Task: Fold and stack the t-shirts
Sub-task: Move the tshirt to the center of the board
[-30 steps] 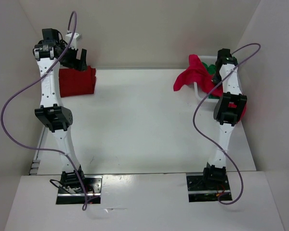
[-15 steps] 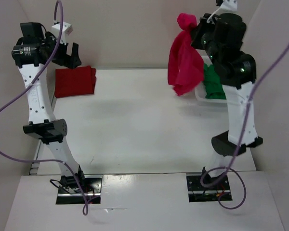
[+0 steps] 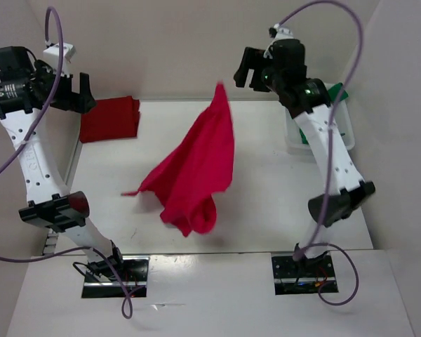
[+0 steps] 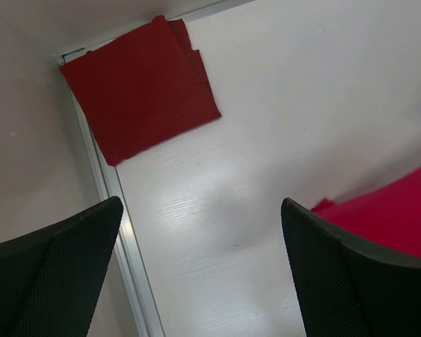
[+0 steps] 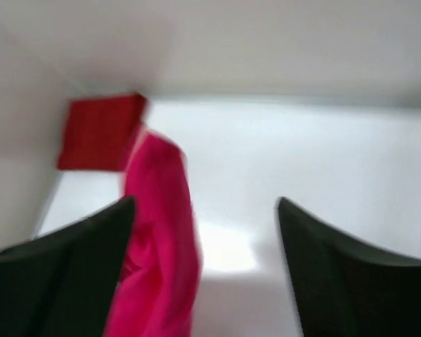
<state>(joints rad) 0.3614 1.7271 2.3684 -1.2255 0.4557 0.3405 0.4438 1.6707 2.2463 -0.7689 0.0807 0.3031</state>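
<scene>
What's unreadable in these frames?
Green shirt: top view, mostly behind the right arm.
Basket: top view, same arm covers most.
Crimson shirt: right wrist view, blurred; left wrist view, cut by the edge.
Crimson shirt, airborne: top view, its peak blurred.

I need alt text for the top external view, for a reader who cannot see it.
A crimson t-shirt, held by neither arm, spreads loose over the white table's middle. A folded dark red t-shirt lies at the back left; both jaws are open.
</scene>
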